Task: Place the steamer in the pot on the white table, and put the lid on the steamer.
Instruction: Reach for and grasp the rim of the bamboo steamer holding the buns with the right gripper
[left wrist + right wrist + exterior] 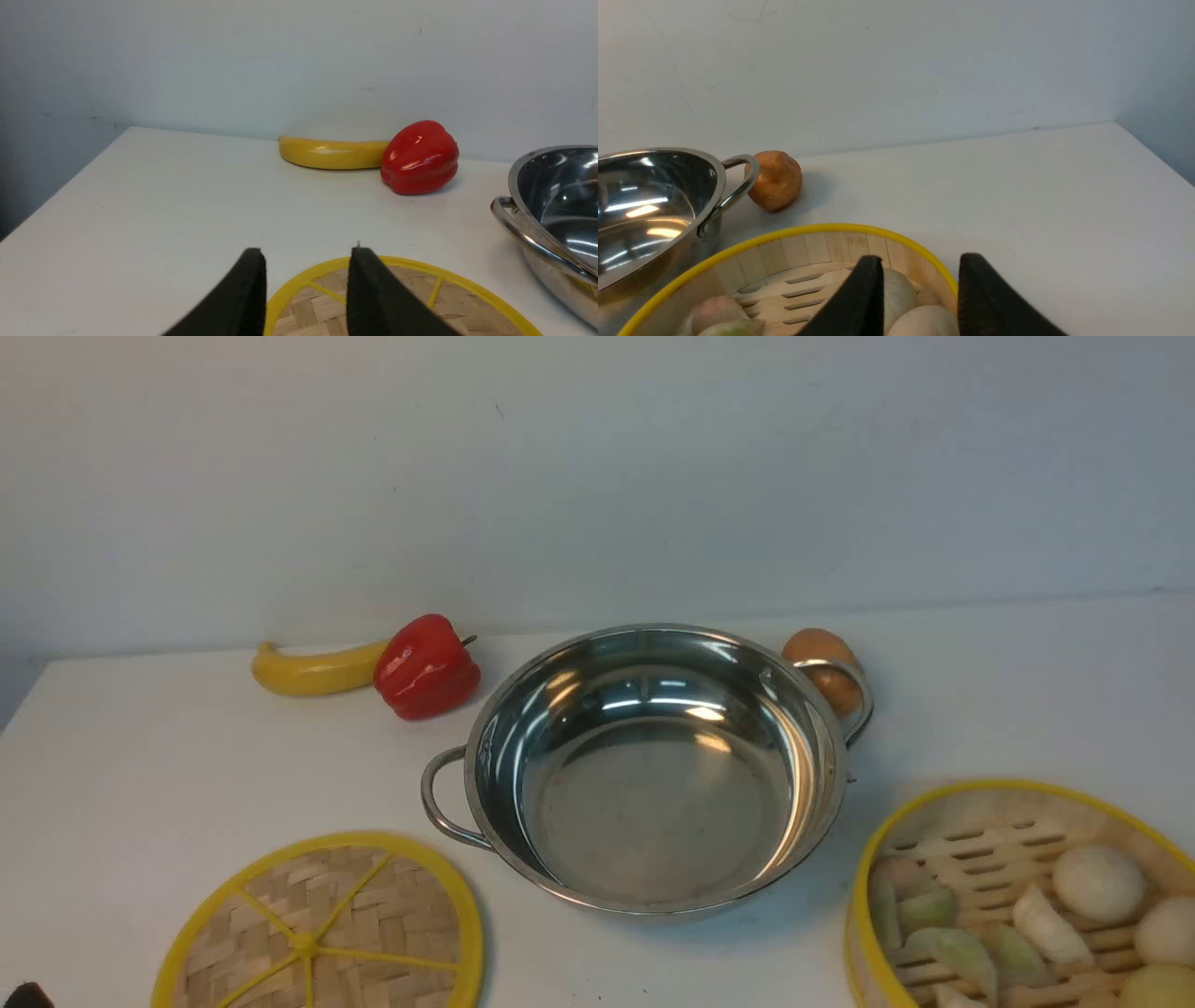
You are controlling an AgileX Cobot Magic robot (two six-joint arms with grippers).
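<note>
The shiny steel pot (653, 803) stands empty mid-table on the white table (140, 756); it also shows in the wrist views as the pot (556, 186) and the pot (644, 196). The flat woven lid (373, 915) lies at the front left. My left gripper (308, 254) is open over the rim of the lid (448, 298), holding nothing. At the front right, the yellow-rimmed steamer (980, 787) holds buns and dumplings. My right gripper (922, 260) is open, both fingers higher than the wall of the steamer (808, 229).
A yellow banana (313, 672) and a red pepper (425, 667) lie behind the lid, near the wall. An orange-brown round vegetable (822, 653) sits just behind the pot's right handle (854, 695). The table's left edge (56, 196) is close to the left gripper.
</note>
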